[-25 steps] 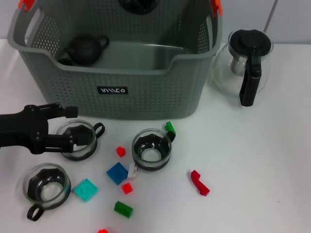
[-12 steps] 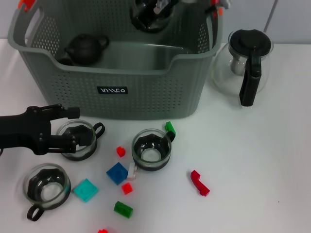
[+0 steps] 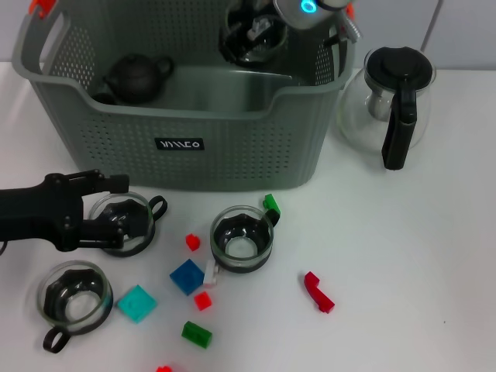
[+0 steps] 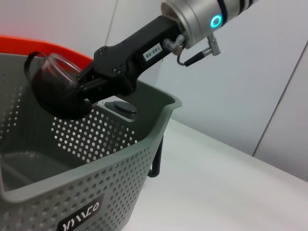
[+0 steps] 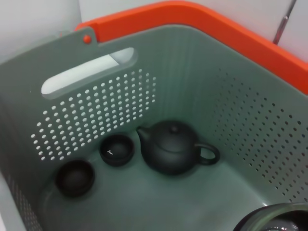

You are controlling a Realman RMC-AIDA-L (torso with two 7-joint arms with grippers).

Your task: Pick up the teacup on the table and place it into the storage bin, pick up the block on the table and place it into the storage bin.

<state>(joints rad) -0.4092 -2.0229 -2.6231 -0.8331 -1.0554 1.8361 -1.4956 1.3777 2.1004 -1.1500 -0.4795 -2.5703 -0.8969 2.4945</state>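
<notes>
Black left hand (image 3: 116, 217); silver right wrist, cyan ring light

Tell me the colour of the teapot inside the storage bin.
Black: the teapot in the storage bin shows best in the right wrist view.

The head view looks forward and down from above, taking in the table (image 3: 403, 256) and the bin (image 3: 232, 139). The left wrist view sits above the bin's front rim (image 4: 91, 192), facing slightly down across it. The right wrist view looks steeply down into the bin, from high above its floor (image 5: 144, 197). All three share the bin.
</notes>
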